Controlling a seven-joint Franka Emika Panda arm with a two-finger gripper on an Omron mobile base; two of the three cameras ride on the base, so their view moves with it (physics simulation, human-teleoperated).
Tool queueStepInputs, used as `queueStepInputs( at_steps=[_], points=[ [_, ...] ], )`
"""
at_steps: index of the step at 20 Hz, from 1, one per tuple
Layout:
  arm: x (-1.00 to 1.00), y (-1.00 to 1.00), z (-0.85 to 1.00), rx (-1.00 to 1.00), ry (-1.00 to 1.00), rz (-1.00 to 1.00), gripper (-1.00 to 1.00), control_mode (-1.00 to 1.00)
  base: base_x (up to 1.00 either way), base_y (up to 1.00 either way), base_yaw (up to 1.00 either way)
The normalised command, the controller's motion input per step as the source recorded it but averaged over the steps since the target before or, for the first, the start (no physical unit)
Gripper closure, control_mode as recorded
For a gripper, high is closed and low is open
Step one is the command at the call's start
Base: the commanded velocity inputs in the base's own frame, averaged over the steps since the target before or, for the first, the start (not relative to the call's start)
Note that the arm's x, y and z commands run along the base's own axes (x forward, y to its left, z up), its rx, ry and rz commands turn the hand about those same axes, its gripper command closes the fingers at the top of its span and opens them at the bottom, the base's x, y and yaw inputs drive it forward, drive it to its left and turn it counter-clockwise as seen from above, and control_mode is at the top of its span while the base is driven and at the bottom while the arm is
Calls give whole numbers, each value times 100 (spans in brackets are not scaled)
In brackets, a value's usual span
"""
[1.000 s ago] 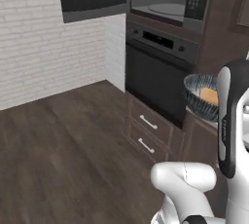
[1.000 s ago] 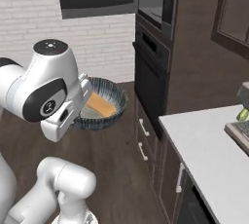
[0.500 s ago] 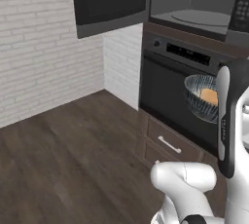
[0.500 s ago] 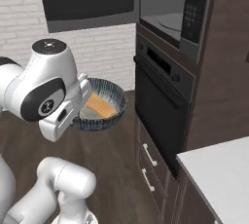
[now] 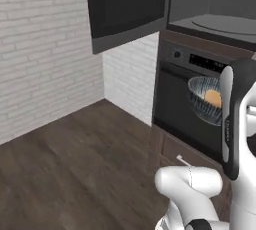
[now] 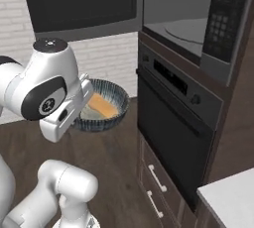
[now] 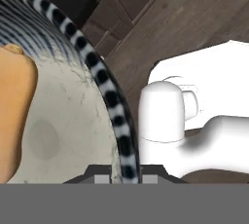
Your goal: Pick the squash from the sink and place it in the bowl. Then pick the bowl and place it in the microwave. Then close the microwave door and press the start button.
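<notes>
Black microwave door point(image 5: 127, 6) hung open beside the grey microwave point(image 6: 186, 26); below it stood the oven point(image 6: 173, 133). In front, the jaws pinched the rim of the bowl point(image 6: 101, 108), held aloft with the squash point(image 5: 213, 97) inside

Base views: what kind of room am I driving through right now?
A home kitchen, most likely. A built-in microwave stands open above a black wall oven, with drawers below, a white brick wall and dark wood floor. The gripper holds the bowl containing the squash.
</notes>
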Motion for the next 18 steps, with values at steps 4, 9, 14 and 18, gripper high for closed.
queueStepInputs(
  at_steps=[4,9,14,18],
  points=[
    [0,0,0,0,0,0,100,100,24,-8,-47],
    [0,0,0,0,0,0,100,100,40,4,-57],
    [0,0,0,0,0,0,100,100,59,11,-39],
    [0,0,0,0,0,0,100,100,87,36,-16]
  ],
)
